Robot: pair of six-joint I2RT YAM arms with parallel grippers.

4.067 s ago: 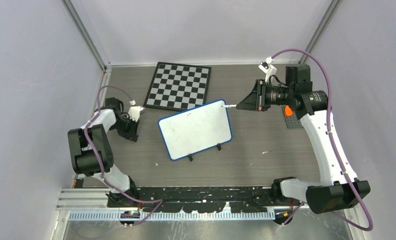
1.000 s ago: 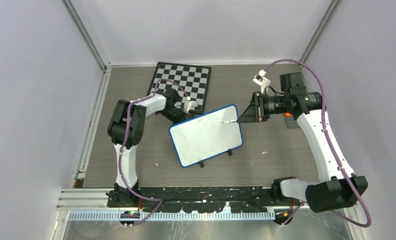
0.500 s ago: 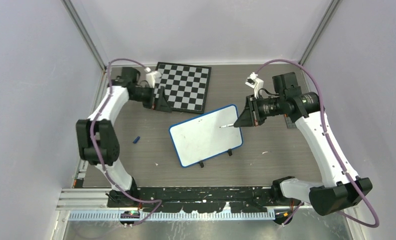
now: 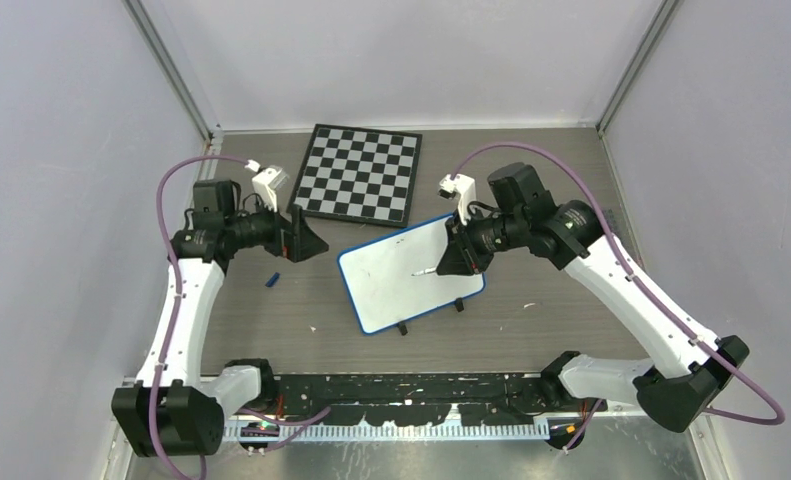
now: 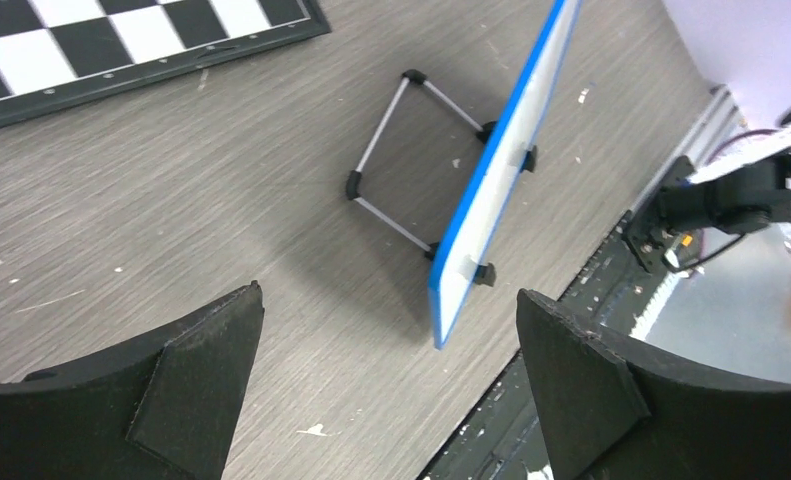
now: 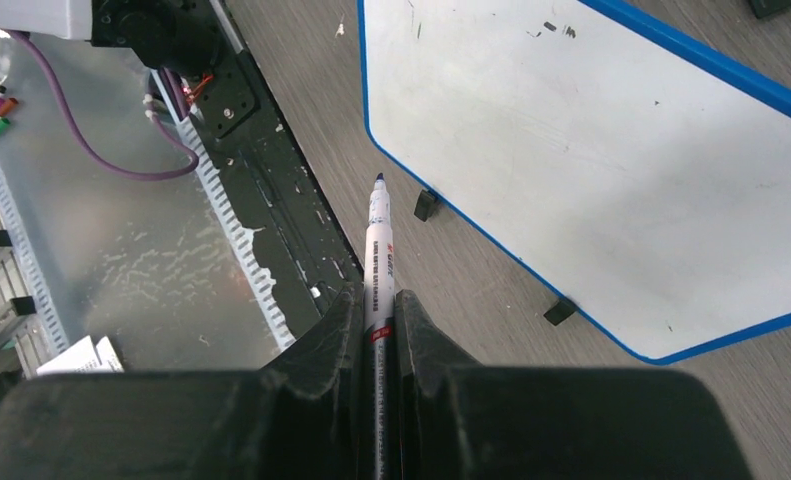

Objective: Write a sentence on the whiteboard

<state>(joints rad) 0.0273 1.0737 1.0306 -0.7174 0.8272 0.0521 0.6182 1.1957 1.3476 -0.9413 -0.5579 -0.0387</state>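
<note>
The whiteboard stands tilted on its wire stand mid-table, blue-rimmed; its face is white with only a few dark specks. No sentence shows on it. My right gripper is shut on a white marker, uncapped, its tip over the board's middle in the top view. In the right wrist view the tip looks clear of the face. My left gripper is open and empty, left of the board, which the left wrist view shows edge-on beyond the gripper.
The chessboard lies flat behind the whiteboard, also seen as the chessboard in the left wrist view. A small blue cap lies on the table below my left gripper. The black base rail runs along the near edge.
My left gripper has opened wide and drawn back from the chessboard's left edge toward the near left. My right gripper has carried the marker left and nearer, over the board.
</note>
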